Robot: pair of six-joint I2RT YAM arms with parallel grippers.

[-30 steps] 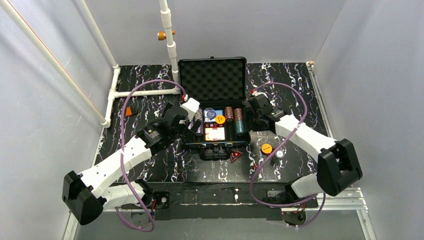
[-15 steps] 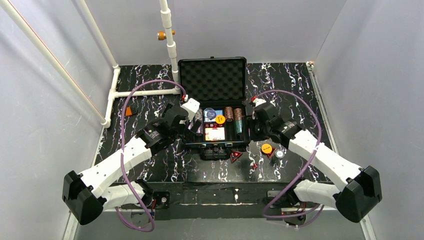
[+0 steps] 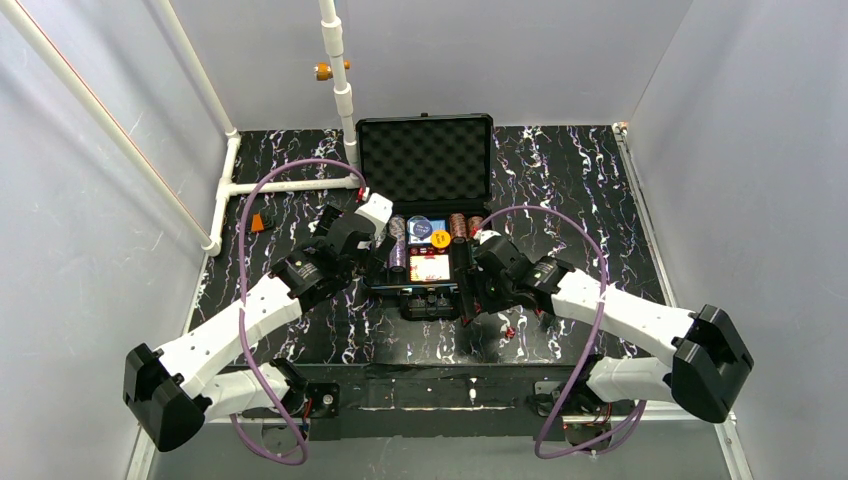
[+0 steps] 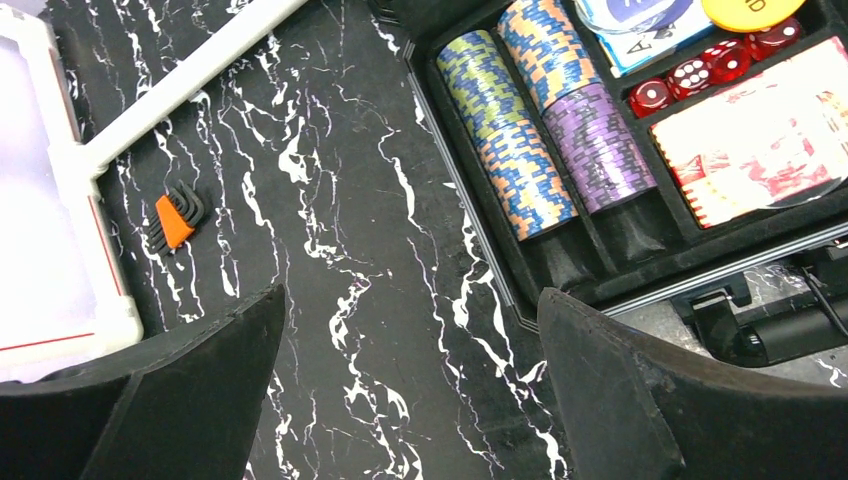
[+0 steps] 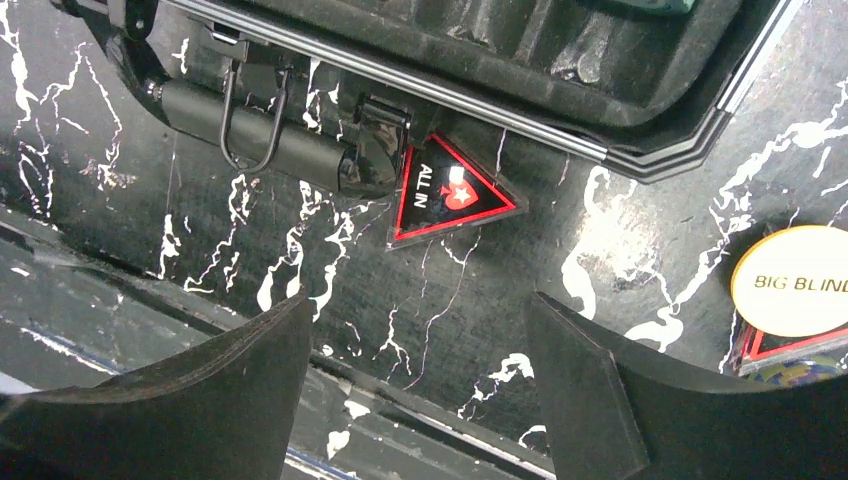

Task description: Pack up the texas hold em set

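Note:
The black hard case (image 3: 425, 160) stands open at the back middle, foam lid up. Its tray holds multicoloured chip rows (image 4: 510, 130), red dice (image 4: 700, 75), a card deck (image 4: 760, 140) and an orange disc (image 3: 440, 238). My left gripper (image 3: 381, 258) is open and empty over the table beside the case's left edge (image 4: 410, 300). My right gripper (image 3: 475, 298) is open and empty in front of the case's right front corner (image 5: 418, 300). A triangular "ALL IN" marker (image 5: 450, 192) lies by the case handle (image 5: 250, 120). A "BIG BLIND" disc (image 5: 795, 280) lies to its right.
A small orange block with hex keys (image 3: 258, 223) lies at the left, near white pipes (image 3: 290, 184). A metal rail (image 5: 400, 400) runs along the table's near edge, just below my right gripper. Grey walls close in on three sides.
My right arm has swung from the case's right side down to its right front corner and now covers the discs on the table. My left arm has barely moved.

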